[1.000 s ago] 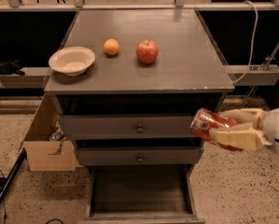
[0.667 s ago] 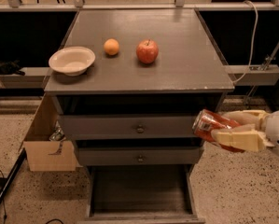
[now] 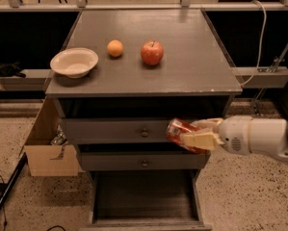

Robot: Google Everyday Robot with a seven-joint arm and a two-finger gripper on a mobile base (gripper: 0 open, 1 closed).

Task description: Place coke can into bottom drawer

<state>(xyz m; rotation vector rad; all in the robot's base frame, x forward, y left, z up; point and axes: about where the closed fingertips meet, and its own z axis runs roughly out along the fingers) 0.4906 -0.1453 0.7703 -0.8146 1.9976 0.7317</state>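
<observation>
My gripper (image 3: 197,134) reaches in from the right on a white arm and is shut on the coke can (image 3: 178,132), a red shiny can lying tilted on its side in the fingers. It hangs in front of the two grey drawer fronts, to the right of their knobs. The bottom drawer (image 3: 143,196) is pulled open below, with a dark floor and thin grey side walls. The can is well above it, over its right part.
On the grey cabinet top (image 3: 191,71) stand a white bowl (image 3: 74,61), an orange (image 3: 115,47) and a red apple (image 3: 152,52). A cardboard box (image 3: 47,150) sits on the floor to the left. A cable (image 3: 4,196) lies at the lower left.
The gripper with the coke can has moved to the left, further in front of the drawer fronts. Everything on the cabinet top is as before.
</observation>
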